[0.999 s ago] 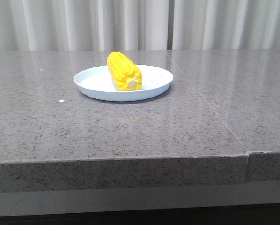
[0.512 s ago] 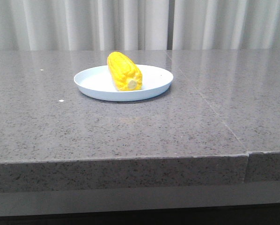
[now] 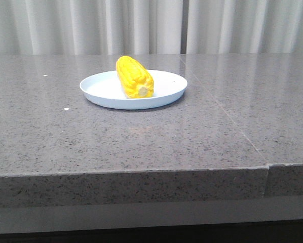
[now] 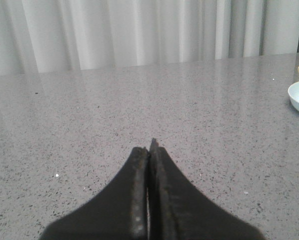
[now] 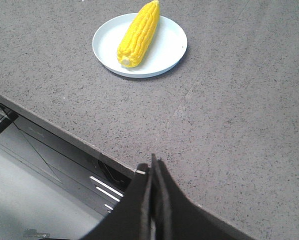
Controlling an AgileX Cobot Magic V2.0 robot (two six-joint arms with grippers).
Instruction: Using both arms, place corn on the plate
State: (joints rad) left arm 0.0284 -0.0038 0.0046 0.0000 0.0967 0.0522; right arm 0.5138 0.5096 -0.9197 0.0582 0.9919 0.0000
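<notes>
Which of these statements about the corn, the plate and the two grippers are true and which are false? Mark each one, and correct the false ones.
1. The corn lies on the plate. True.
2. The right gripper is shut on the corn. False: its fingers are closed on nothing, well apart from the corn, over the table near its edge.
3. The left gripper is shut. True.
4. The corn's pale stub faces the curtain. False: in the front view the stub faces the camera.
5. The plate is stacked on a second plate. False: it sits directly on the table.
</notes>
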